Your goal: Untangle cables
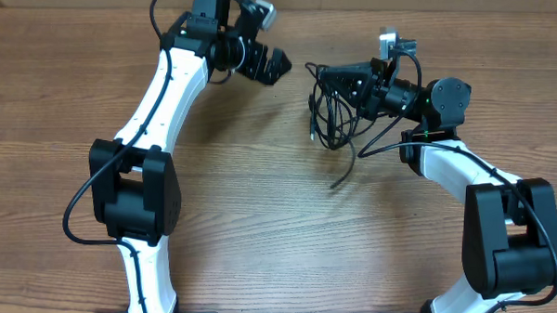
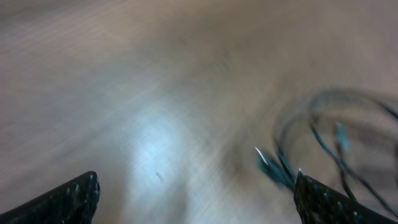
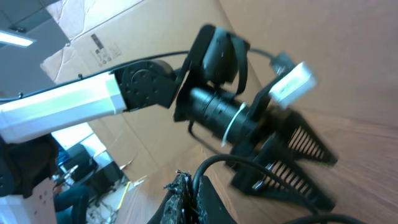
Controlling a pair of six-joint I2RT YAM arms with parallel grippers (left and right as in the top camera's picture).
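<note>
Upper centre-left: left arm's black fingers [image 1: 276, 65] spread wide, empty, aimed at the tangle. Just right of them: tangled bundle of thin black cables [image 1: 330, 121] drooping above the brown wooden surface [image 1: 258, 202], upper part seemingly pinched in right arm's black fingers [image 1: 330, 77]. Best approach: hold that pinch firm, take one clearly separate loop with the left, draw apart slowly.

Smooth brown wood-grain table [image 1: 257, 230] with a soft sheen. Thin black cables [image 1: 331, 121], slightly glossy sheathing. White glossy plastic arm links [image 1: 160, 87]; matt black plastic joint housings [image 1: 133, 193]. Ribbed black plastic gripper fingers [image 3: 305, 144]. Upper left of the right wrist view: matt brown cardboard boxes [image 3: 106, 37].
</note>
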